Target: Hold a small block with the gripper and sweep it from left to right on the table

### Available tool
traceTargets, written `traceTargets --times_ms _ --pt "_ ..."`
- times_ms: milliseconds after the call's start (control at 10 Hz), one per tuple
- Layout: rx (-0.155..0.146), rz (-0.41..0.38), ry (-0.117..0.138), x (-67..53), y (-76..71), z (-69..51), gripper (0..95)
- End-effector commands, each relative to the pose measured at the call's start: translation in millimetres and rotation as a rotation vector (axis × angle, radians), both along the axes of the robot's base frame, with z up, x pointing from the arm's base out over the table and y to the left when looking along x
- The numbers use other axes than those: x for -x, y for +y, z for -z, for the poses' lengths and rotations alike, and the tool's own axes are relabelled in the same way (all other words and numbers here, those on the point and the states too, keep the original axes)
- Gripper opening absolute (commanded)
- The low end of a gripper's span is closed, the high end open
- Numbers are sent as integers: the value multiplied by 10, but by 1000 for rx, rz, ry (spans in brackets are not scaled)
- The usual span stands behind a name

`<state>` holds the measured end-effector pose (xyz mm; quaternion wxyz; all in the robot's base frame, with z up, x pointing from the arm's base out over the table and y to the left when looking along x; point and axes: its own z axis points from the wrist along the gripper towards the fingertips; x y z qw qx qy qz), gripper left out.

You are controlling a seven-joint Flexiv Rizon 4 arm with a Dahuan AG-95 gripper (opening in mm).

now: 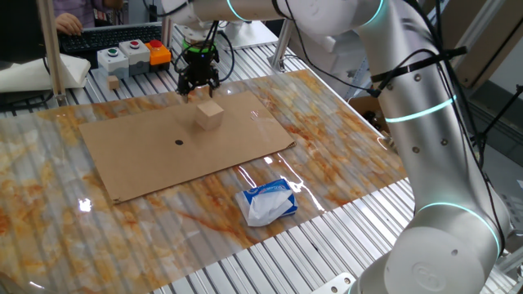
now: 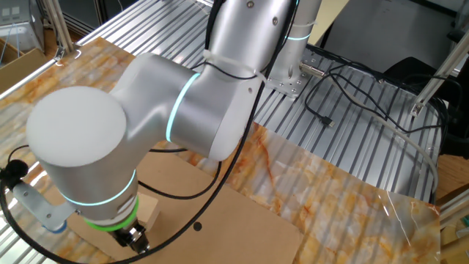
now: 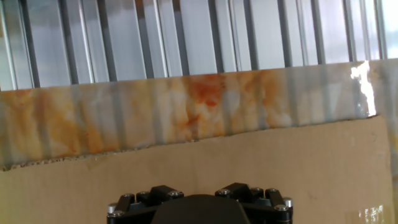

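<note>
Gripper [image 1: 198, 88] being held above the small block [image 1: 210, 114], jaws open, fingertips being cut off in hand view.

On the far side you have a flat brown cardboard sheet [image 1: 186, 143] with a dark dot [image 1: 179, 142], a crumpled white-and-blue packet [image 1: 267, 202] just off its near edge, and behind it what looks like a button box [image 1: 134, 55] beside a keyboard [image 1: 109, 37].
</note>
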<state>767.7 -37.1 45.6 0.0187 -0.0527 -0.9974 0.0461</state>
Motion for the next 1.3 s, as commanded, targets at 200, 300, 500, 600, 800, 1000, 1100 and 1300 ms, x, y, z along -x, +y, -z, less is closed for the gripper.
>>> traceTargets --times_ms 200,300,500,600,800,1000,1100,1300 --pt "2 -1 -7 41 -3 -15 760" --pt "2 -1 -8 41 -3 -15 760" --pt "2 -3 -8 22 -8 -23 760" --pt "1 -4 -8 6 -13 -31 760" --pt "-2 -4 -7 -26 -21 -42 760" --pt "-5 -1 -7 -28 -21 -40 760" --pt "-5 -2 -7 -28 -21 -40 760" --pt "-8 -2 -6 -28 -20 -40 760"
